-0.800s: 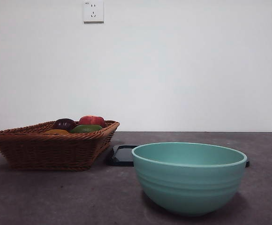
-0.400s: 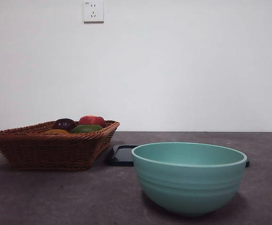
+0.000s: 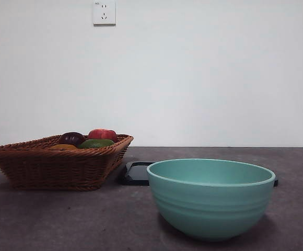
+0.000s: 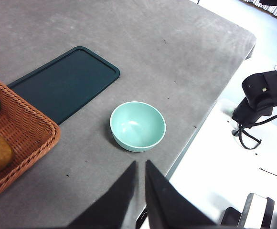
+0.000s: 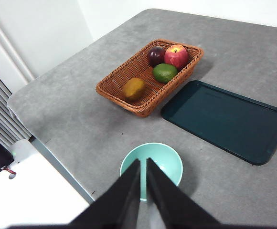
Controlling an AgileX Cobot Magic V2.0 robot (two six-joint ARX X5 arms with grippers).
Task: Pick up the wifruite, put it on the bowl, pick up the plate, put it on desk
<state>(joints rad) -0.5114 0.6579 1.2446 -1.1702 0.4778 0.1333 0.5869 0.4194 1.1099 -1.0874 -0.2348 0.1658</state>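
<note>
Fingers of both arms hang high above the counter [image 5: 71,105], holding nothing. Left fingers [image 4: 139,167] stand nearly closed, only a thin slit between them; right fingers [image 5: 143,164] are the same, a narrow gap and nothing in it. Neither arm shows in the front view.

Below and ahead of the right fingers, the counter carries everything. Largest on it is the dark green tray [image 5: 227,119], flat, well beyond the right fingertips and off to one side; from the left wrist it lies past the left fingertips, beside the basket [image 4: 24,126]. That brown wicker basket [image 5: 148,76] sits just next to the tray, far out from the right fingers. The mint bowl [image 5: 153,162] stands upright and empty right under the right fingertips, which overlap its near rim in that view; from the left wrist it sits just ahead of the left fingertips [image 4: 137,125]. In the front view the bowl [image 3: 211,198] stands nearest, with the basket [image 3: 57,162] behind and to the side.

Inside the basket, the wifruite [image 5: 133,88] lies at the end nearer the right fingers, apart from the other three. A green fruit [image 5: 165,72], a red apple [image 5: 176,56] and a dark purple fruit [image 5: 155,56] cluster at the far end.
</note>
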